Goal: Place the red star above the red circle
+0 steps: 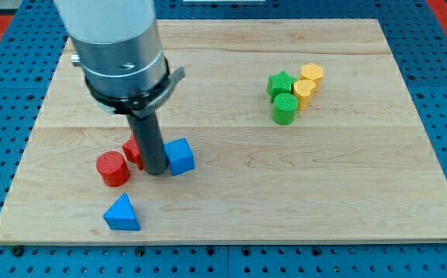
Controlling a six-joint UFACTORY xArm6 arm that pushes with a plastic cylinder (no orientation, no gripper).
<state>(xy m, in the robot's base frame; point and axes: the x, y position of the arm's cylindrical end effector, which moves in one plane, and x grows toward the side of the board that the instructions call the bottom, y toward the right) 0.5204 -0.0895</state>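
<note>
The red circle (113, 168) stands on the wooden board at the view's lower left. The red star (133, 149) sits just up and to the right of it, touching or nearly touching it, and is partly hidden behind my rod. My tip (155, 171) rests on the board right beside the red star's right side, between it and the blue cube (180, 157).
A blue triangle (122, 213) lies below the red circle near the board's bottom edge. At the upper right is a tight cluster: a green star (280, 83), a green cylinder (285, 109), a yellow hexagon block (312, 74) and a yellow block (303, 93).
</note>
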